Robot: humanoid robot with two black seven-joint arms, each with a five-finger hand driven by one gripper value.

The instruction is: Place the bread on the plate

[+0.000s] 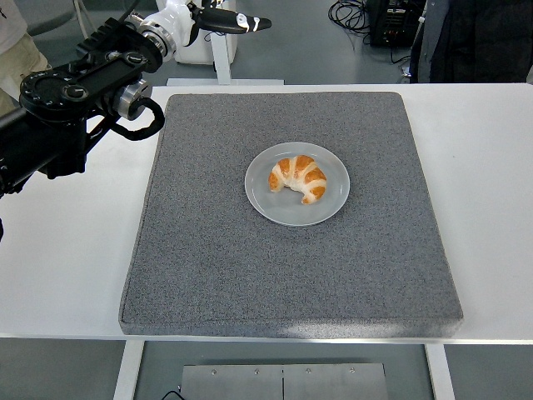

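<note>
A golden croissant lies on a round grey plate in the middle of a dark grey mat. My left hand is high at the top left, well behind the mat's far edge and away from the plate. Its fingers are stretched out and hold nothing. The black left arm runs in from the left edge. The right arm does not show.
The mat lies on a white table. A white pillar base stands behind the table near my hand. A person's legs show at the top left corner, and dark equipment with cables at the top right.
</note>
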